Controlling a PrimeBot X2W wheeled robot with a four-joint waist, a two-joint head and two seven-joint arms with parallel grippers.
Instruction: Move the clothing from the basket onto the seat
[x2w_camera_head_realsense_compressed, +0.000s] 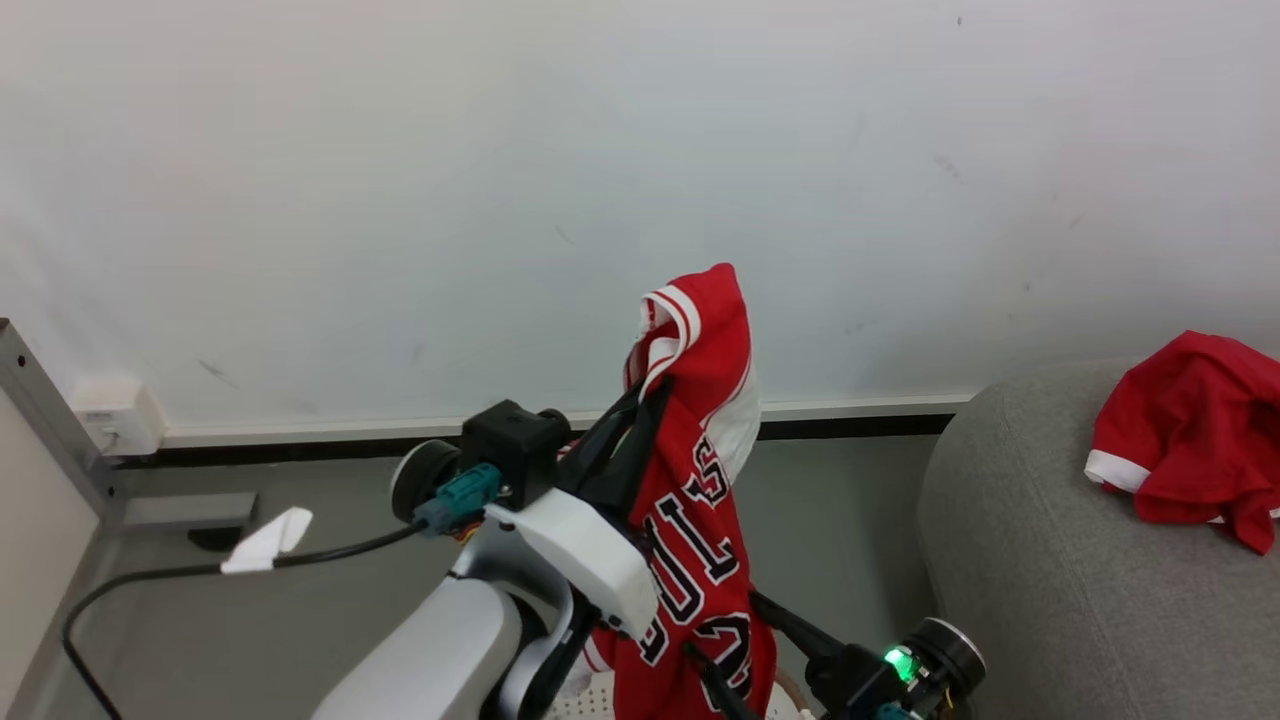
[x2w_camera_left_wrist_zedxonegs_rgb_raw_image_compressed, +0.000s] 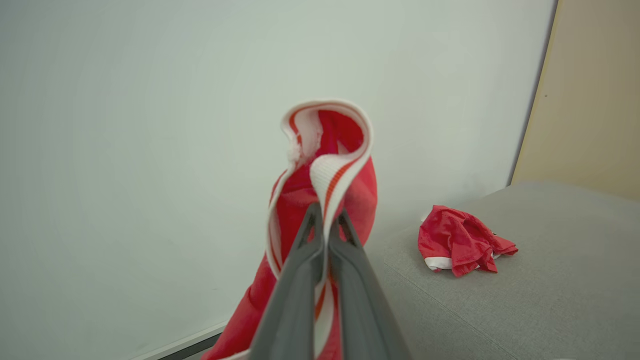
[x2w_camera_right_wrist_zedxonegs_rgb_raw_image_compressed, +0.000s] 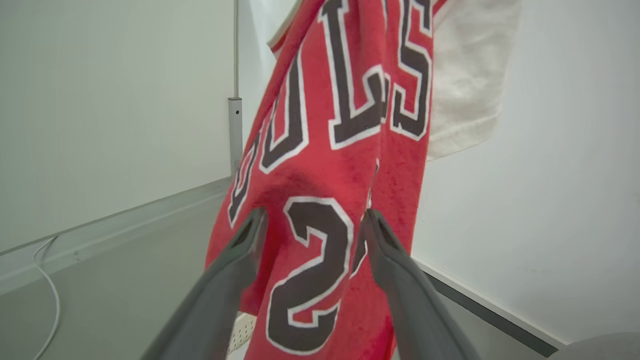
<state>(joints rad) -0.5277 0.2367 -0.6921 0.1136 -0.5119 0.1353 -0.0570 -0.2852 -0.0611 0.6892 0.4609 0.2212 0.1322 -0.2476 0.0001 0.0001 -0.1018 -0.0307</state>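
Two jerseys: held jersey (x2w_camera_head_realsense_compressed: 700, 480) at 12 o'clock, left claw (x2w_camera_left_wrist_zedxonegs_rgb_raw_image_compressed: 327, 220) clamped on its striped trim; right claw (x2w_camera_right_wrist_zedxonegs_rgb_raw_image_compressed: 312, 220) apart by its lower half; second jersey (x2w_camera_head_realsense_compressed: 1190, 440) on sofa (x2w_camera_head_realsense_compressed: 1020, 560), 3 o'clock; risk: thin pinch slips, cloth falls short.

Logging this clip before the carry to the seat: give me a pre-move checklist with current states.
1. Grip: left tool shut on held jersey's striped trim: ok.
2. Is the right tool clear of the cloth: not ok, its open fingers flank the number.
3. Hem clear of basket: cannot tell, it runs out of frame.
4. Bare seat available: ok, beside second jersey lying there.
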